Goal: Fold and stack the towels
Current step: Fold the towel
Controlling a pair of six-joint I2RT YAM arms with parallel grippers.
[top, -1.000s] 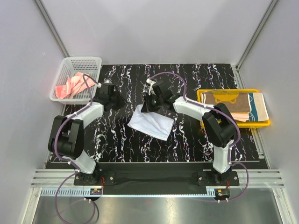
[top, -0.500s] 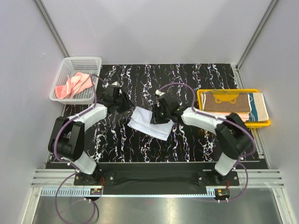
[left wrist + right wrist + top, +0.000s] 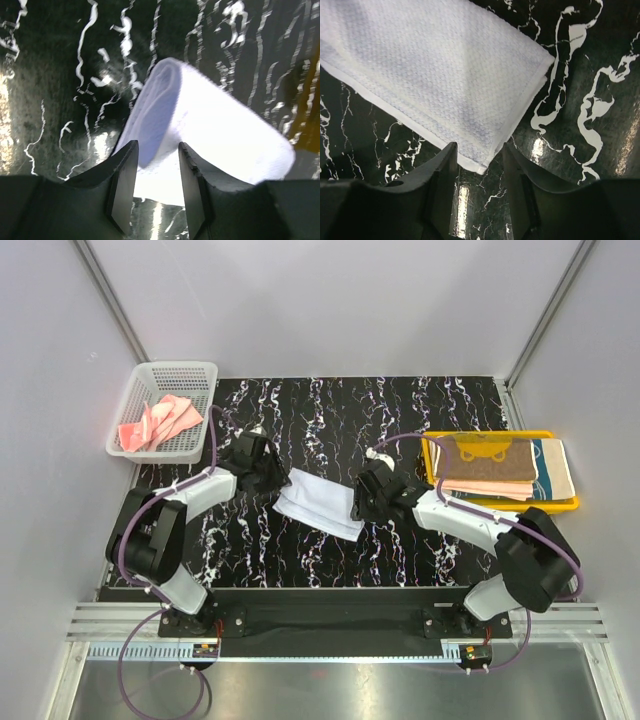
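We see a black, white-veined tabletop [image 3: 420, 410] boxed in by pale grey walls [image 3: 330, 310]. The light blue-white towel [image 3: 320, 504] lies folded mid-table. The left gripper [image 3: 157, 145] is at its left end and the right gripper [image 3: 479, 146] at its near right corner. Both have their fingers apart and are pinching nothing. A coral towel [image 3: 160, 421] sits in the white basket [image 3: 160, 373] at far left. Folded towels [image 3: 492, 466] are stacked on the yellow tray [image 3: 428, 445] at right.
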